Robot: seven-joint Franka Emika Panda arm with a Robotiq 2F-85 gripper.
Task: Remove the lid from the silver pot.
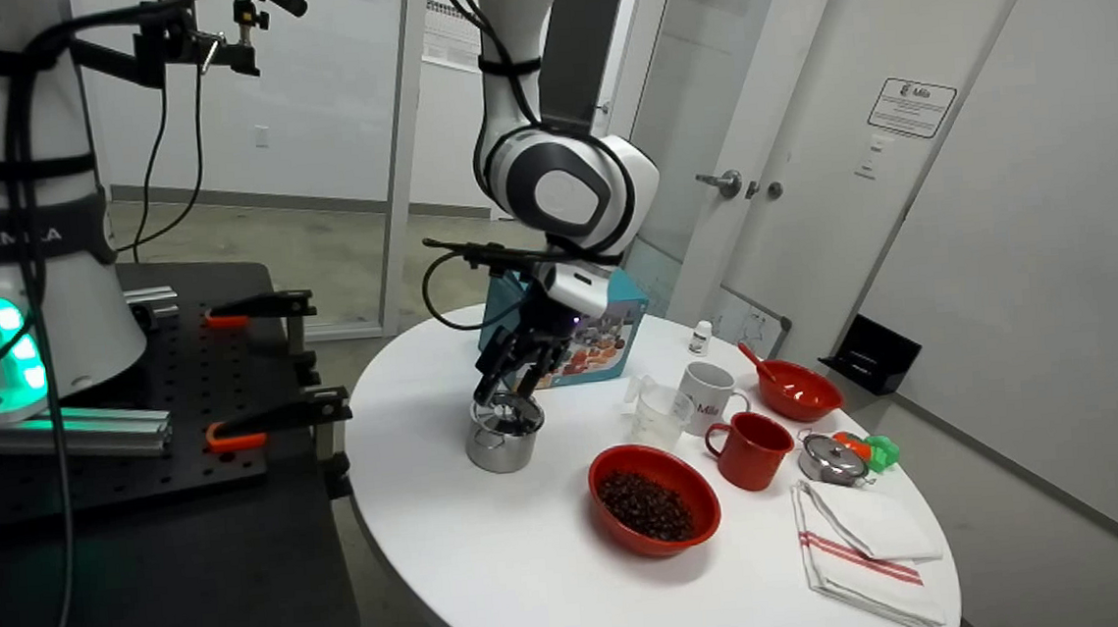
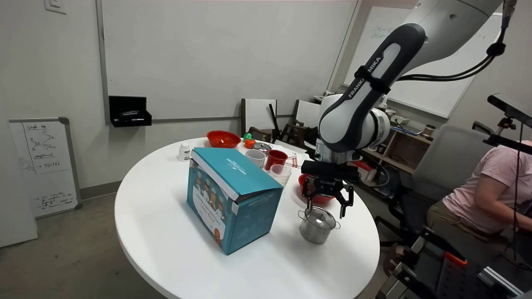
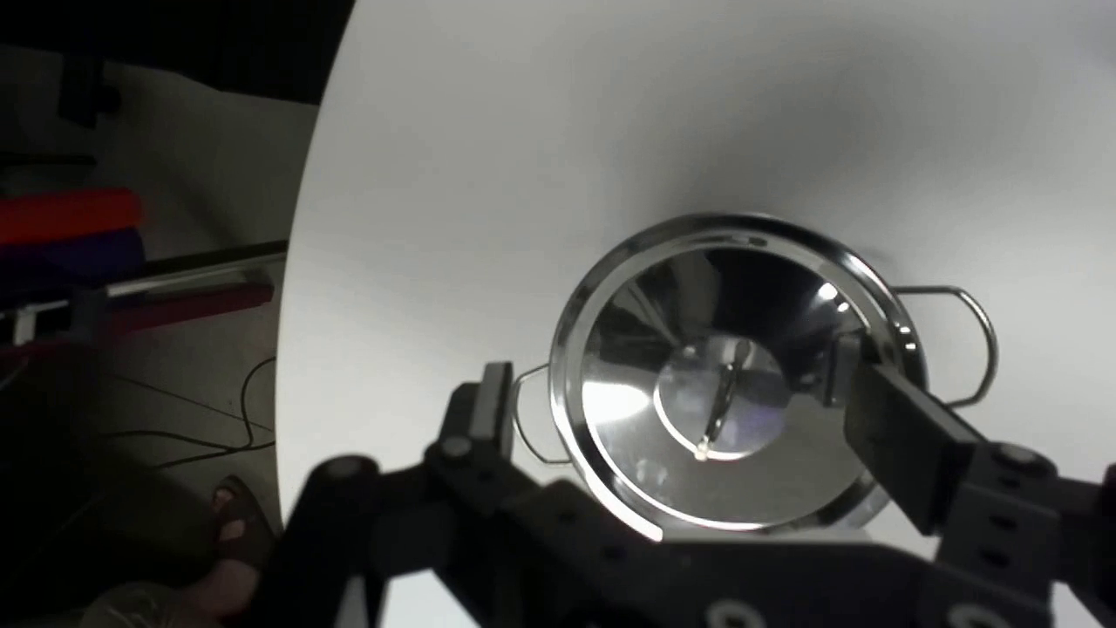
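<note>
We are seeing the arm [image 1: 562,193] arching over the table [image 2: 166,232], its end effector [image 2: 326,210] pointing down, jaws standing wide apart over the lid [image 3: 737,371], which is sitting on the silver pot [image 2: 315,232]. We are counting two red bowls [image 1: 624,533] (one is holding dark bits [image 1: 646,506]), two mugs [image 1: 751,453] and one box [image 2: 253,218].

What looks like a robotics lab in an office-style room. A white robot base [image 1: 11,219] stands on a black perforated plate [image 1: 197,366] with clamps [image 1: 295,411] along its edge. Also visible are a large wall whiteboard [image 2: 224,58], a smaller board [image 2: 45,166] of handwritten diagrams, a grey office chair [image 2: 442,153] and a glass-panelled door [image 1: 696,92].
</note>
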